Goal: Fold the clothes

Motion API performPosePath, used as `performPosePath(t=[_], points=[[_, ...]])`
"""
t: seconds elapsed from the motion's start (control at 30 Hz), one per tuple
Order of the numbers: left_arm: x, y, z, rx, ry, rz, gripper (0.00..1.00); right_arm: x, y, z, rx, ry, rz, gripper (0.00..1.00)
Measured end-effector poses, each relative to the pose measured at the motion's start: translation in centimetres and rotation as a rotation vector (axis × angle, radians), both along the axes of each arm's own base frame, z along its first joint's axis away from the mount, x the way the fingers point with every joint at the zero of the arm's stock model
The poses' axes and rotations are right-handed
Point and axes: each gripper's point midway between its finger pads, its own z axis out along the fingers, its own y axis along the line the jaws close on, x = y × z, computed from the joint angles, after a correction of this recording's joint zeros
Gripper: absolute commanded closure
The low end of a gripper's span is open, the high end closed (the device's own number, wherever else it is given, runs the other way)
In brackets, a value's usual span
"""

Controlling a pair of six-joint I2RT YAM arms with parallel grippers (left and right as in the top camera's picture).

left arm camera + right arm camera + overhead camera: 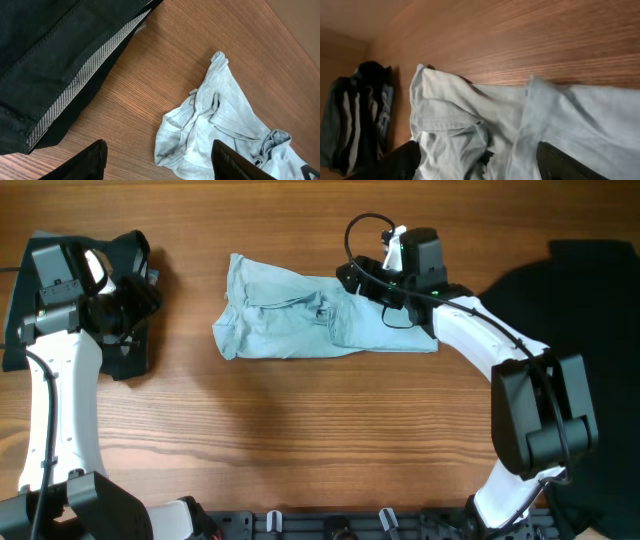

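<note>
While the aqua tee [290,330] lay rumpled mid-way across the table [300,440], both grippers were open.
Right gripper [480,162] was spread wide over its right part, nothing pinched afaict. Left gripper [159,160] gaped empty by the black tee [45,60]. Fabric looked thin, floppy and light imo, so I'd have grabbed a hem or sleeve edge, not the bunched middle.

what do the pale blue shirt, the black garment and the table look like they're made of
Pale blue shirt: thin soft cloth, probably cotton, matte; it crumples into fine creases. Black garment: matte dark cloth, stitched seams, grey woven-looking lining. Table: wood grain, smooth low sheen; maybe laminate.
</note>
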Motion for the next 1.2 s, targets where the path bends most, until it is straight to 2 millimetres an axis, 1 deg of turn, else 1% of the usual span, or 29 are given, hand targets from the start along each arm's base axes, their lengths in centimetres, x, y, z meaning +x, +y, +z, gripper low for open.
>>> performPosePath(t=[0.07,0.1,0.17,0.2,0.23,0.27,0.3,0.4,0.47,0.57,0.7,0.77,0.83,0.9,1.0,1.03,1.07,1.1,1.13,1.2], points=[[0.0,0.0,0.0,0.000,0.000,0.000,0.31,-1.9,-1.1,-1.7,-0.042,0.124,-0.002,0.21],[0.0,0.0,0.0,0.000,0.000,0.000,0.30,-3.2,-1.9,-2.9,-0.077,0.192,0.007,0.31],[0.0,0.0,0.0,-0.002,-0.001,-0.001,0.30,-5.2,-3.0,-4.4,-0.126,0.275,0.031,0.46],[0.0,-0.1,0.0,-0.004,-0.001,-0.002,0.30,-6.3,-3.4,-4.9,-0.149,0.315,0.049,0.45],[0.0,-0.1,0.0,-0.004,-0.001,-0.003,0.30,-7.0,-3.6,-5.3,-0.165,0.339,0.063,0.31],[0.0,-0.1,0.0,-0.005,-0.002,-0.003,0.30,-7.4,-3.6,-5.4,-0.171,0.356,0.071,0.25],[0.0,-0.1,0.0,-0.005,-0.001,-0.003,0.30,-7.8,-3.5,-5.5,-0.172,0.357,0.093,0.25],[0.0,-0.1,0.0,-0.005,-0.002,-0.003,0.29,-8.9,-1.9,-5.3,-0.153,0.337,0.197,0.38],[0.0,-0.1,0.0,-0.005,-0.002,-0.003,0.29,-9.3,-0.8,-5.3,-0.170,0.313,0.236,0.40],[0.0,-0.1,0.0,-0.005,-0.002,-0.003,0.29,-9.2,0.1,-5.8,-0.252,0.260,0.251,0.41],[0.0,-0.1,0.0,-0.005,-0.001,-0.003,0.30,-8.2,0.0,-6.5,-0.447,0.157,0.228,0.41],[0.0,-0.1,0.0,-0.005,-0.001,-0.003,0.30,-7.6,0.2,-6.4,-0.521,0.086,0.240,0.40],[0.0,-0.1,0.0,-0.005,-0.001,-0.003,0.30,-7.1,0.9,-6.1,-0.583,0.010,0.272,0.40],[0.0,-0.1,0.0,-0.005,-0.001,-0.003,0.30,-7.5,1.9,-6.1,-0.659,-0.049,0.330,0.39],[-0.1,-0.1,-0.1,-0.007,0.005,-0.003,0.30,-8.8,3.1,-6.3,-0.720,-0.078,0.408,0.39],[-0.2,-0.2,-0.1,-0.008,0.009,-0.003,0.30,-8.9,3.2,-6.3,-0.727,-0.083,0.417,0.39],[-0.4,-0.2,-0.2,-0.011,0.017,-0.003,0.30,-8.9,3.2,-6.3,-0.744,-0.090,0.416,0.49],[-0.5,-0.3,-0.3,-0.013,0.024,-0.003,0.30,-8.8,3.0,-6.4,-0.755,-0.091,0.411,0.62],[-0.5,-0.3,-0.3,-0.014,0.025,-0.003,0.30,-8.7,2.7,-6.4,-0.771,-0.095,0.409,0.74],[-0.6,-0.3,-0.3,-0.014,0.028,-0.003,0.30,-8.6,2.5,-6.6,-0.785,-0.092,0.407,0.74]])
